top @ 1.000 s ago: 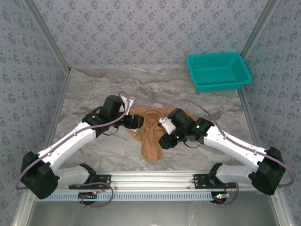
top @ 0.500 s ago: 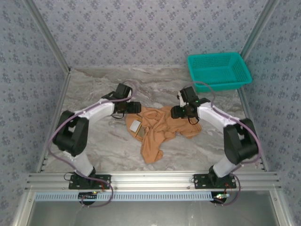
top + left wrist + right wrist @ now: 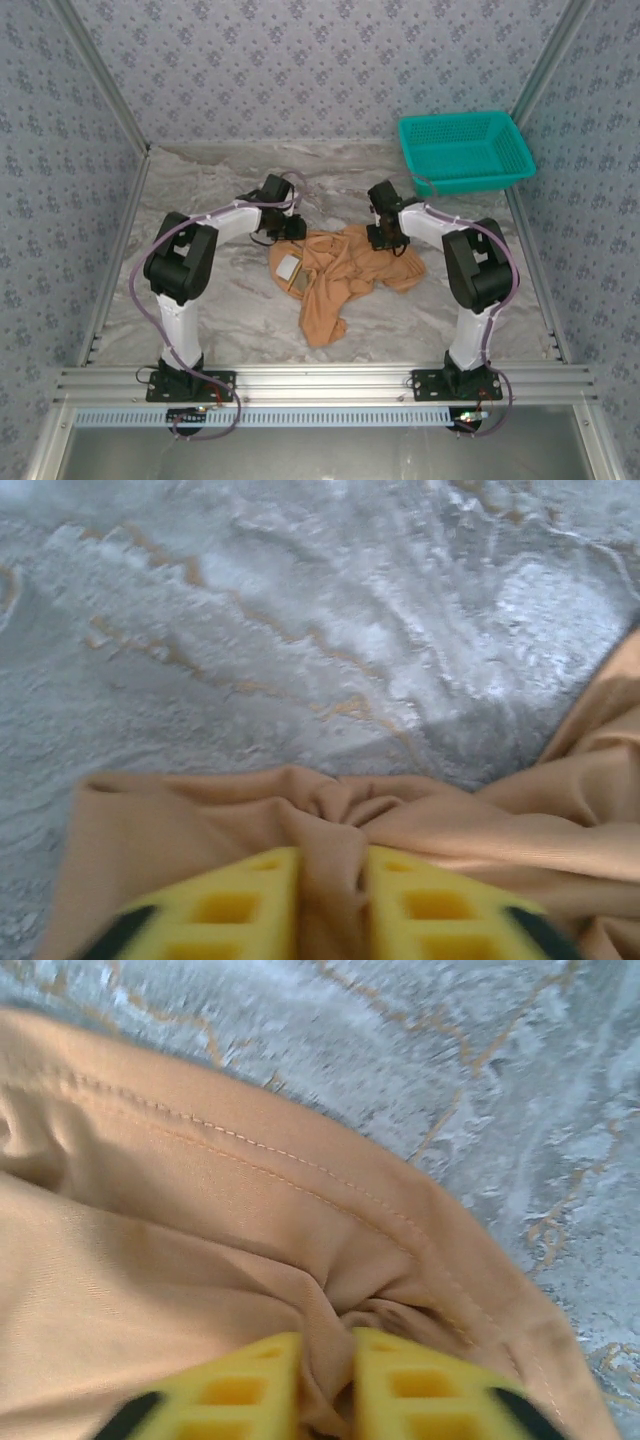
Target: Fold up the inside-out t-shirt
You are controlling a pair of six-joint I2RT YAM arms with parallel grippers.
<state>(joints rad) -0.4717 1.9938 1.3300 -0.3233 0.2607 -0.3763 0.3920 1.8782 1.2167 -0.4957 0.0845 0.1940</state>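
Marble table (image 3: 200, 195) carries the crumpled t-shirt (image 3: 335, 275). Left gripper (image 3: 332, 870) pinches its far-left edge — right gripper (image 3: 325, 1360) pinches the far-right hem.

Both our arms are built alike: the left arm (image 3: 235, 215) and the right arm (image 3: 430, 220) have white links between bulky black joints, on black base plates (image 3: 190, 384). A lilac cable (image 3: 138, 300) loops loosely along each. The left fingers (image 3: 240, 910) and right fingers (image 3: 235, 1390) are yellow moulded blocks with rectangular pockets.
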